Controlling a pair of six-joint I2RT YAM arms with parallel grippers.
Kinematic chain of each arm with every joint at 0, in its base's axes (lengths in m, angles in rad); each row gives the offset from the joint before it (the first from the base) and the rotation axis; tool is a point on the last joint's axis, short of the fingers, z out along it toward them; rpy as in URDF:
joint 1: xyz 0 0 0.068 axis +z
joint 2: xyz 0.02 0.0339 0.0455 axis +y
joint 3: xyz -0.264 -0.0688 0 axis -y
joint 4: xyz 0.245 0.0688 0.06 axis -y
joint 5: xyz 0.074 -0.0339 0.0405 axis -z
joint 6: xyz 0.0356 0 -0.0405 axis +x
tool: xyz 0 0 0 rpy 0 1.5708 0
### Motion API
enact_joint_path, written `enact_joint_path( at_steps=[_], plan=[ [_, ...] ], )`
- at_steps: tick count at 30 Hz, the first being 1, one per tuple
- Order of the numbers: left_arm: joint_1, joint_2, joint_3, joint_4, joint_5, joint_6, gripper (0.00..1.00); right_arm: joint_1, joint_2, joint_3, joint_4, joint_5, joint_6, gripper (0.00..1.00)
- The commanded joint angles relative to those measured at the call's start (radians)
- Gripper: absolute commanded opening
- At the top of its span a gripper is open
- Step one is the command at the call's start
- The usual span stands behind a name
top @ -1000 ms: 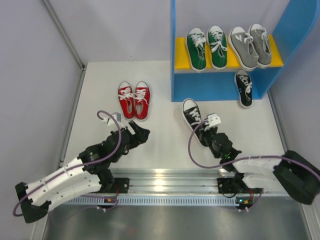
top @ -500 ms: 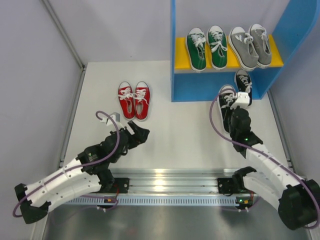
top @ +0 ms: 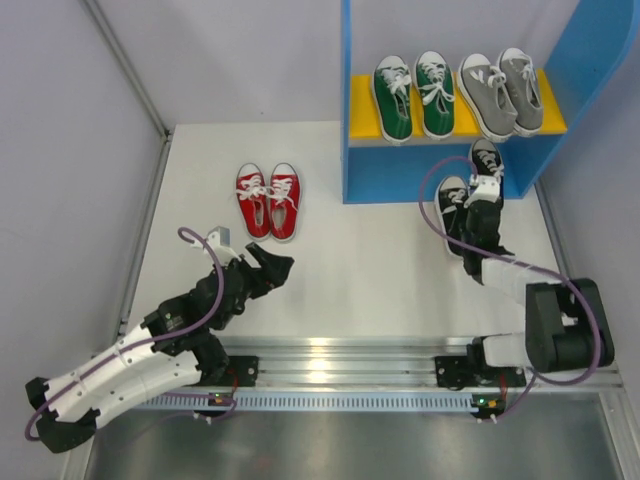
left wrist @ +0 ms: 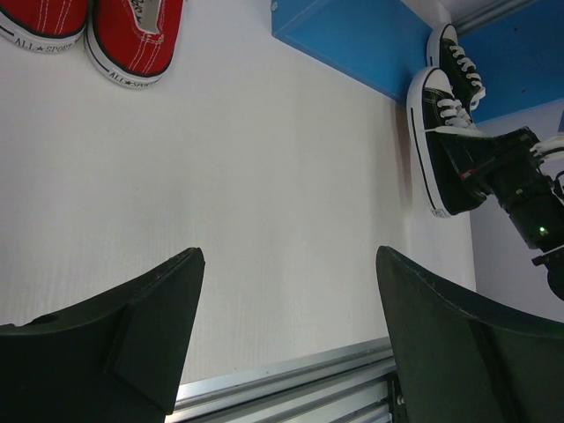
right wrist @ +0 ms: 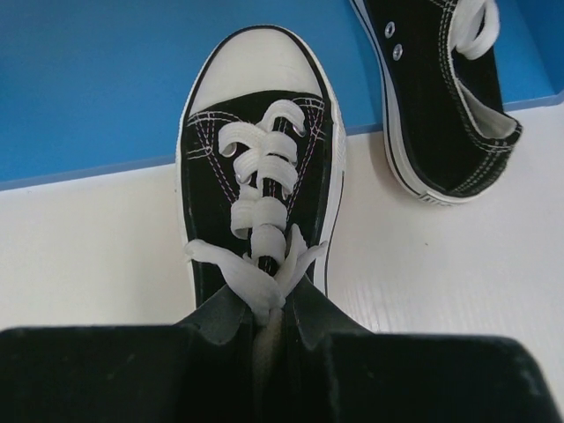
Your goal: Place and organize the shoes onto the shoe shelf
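Clamping 1 black shoe (right wrist: 256, 176) in my right claw (right wrist: 264, 319) by the shoe shelf (top: 400, 175); green pair (top: 434, 95), grey pair (top: 490, 100) shelved, red pair (top: 284, 200) pending; left claw (left wrist: 286, 273) wide apart, empty.

My surroundings: a matte white tabletop (top: 330, 290) enclosed by plain pale grey walls (top: 60, 150).
The walls rose at my left and beyond the far edge. A thin silver metal strip (top: 145, 230) ran along the tabletop's left side, a ribbed aluminium rail (top: 340, 360) crossed its near edge, and a dull grey metal sheet (top: 340, 445) lay beyond that rail, nearest me.
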Motion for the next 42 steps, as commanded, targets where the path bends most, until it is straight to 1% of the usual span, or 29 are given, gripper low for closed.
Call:
enact_joint_path(
  at_steps=[1, 2, 3, 6, 8, 10, 18, 20, 25, 28, 29, 30, 31, 36, 40, 42],
  plan=[
    [-0.001, -0.015, 0.002, -0.005, -0.002, 0.015, 0.84, -0.046, 0.099, 0.087, 0.335, -0.073, 0.029, 0.0],
    [-0.001, -0.02, 0.002, -0.011, -0.005, 0.016, 0.84, -0.051, 0.126, 0.089, 0.418, -0.079, 0.028, 0.0],
    [-0.001, -0.029, 0.005, -0.014, -0.006, 0.017, 0.84, -0.056, 0.15, 0.094, 0.46, -0.094, 0.034, 0.0],
    [-0.001, -0.035, 0.016, -0.04, -0.017, 0.02, 0.84, -0.086, 0.235, 0.115, 0.57, -0.139, 0.044, 0.0],
    [-0.001, -0.037, 0.024, -0.053, -0.025, 0.021, 0.84, -0.1, 0.282, 0.132, 0.607, -0.159, 0.051, 0.0],
    [-0.001, -0.035, 0.024, -0.054, -0.026, 0.021, 0.84, -0.143, 0.33, 0.162, 0.603, -0.18, 0.058, 0.0],
    [0.0, -0.02, 0.025, -0.056, -0.033, 0.02, 0.84, -0.166, 0.488, 0.325, 0.619, -0.199, 0.069, 0.0],
    [-0.001, -0.015, 0.025, -0.059, -0.036, 0.02, 0.84, -0.174, 0.534, 0.38, 0.601, -0.235, 0.077, 0.0],
    [-0.001, -0.003, 0.033, -0.065, -0.048, 0.023, 0.84, -0.177, 0.606, 0.455, 0.575, -0.233, 0.077, 0.0],
    [-0.001, 0.008, 0.036, -0.065, -0.051, 0.024, 0.84, -0.18, 0.623, 0.482, 0.547, -0.222, 0.074, 0.0],
    [-0.001, 0.009, 0.039, -0.065, -0.051, 0.024, 0.84, -0.18, 0.623, 0.491, 0.532, -0.214, 0.072, 0.0],
    [-0.001, 0.012, 0.039, -0.065, -0.052, 0.024, 0.84, -0.18, 0.62, 0.502, 0.473, -0.214, 0.068, 0.0],
    [-0.001, 0.011, 0.042, -0.065, -0.054, 0.024, 0.84, -0.18, 0.614, 0.512, 0.454, -0.184, 0.063, 0.0],
    [-0.001, 0.015, 0.042, -0.063, -0.054, 0.02, 0.84, -0.18, 0.58, 0.469, 0.434, -0.142, 0.051, 0.0],
    [-0.001, 0.012, 0.042, -0.065, -0.045, 0.015, 0.84, -0.181, 0.577, 0.483, 0.353, -0.138, 0.046, 0.0],
    [-0.001, 0.002, 0.041, -0.065, -0.04, 0.013, 0.84, -0.181, 0.575, 0.483, 0.343, -0.134, 0.048, 0.0]
  ],
)
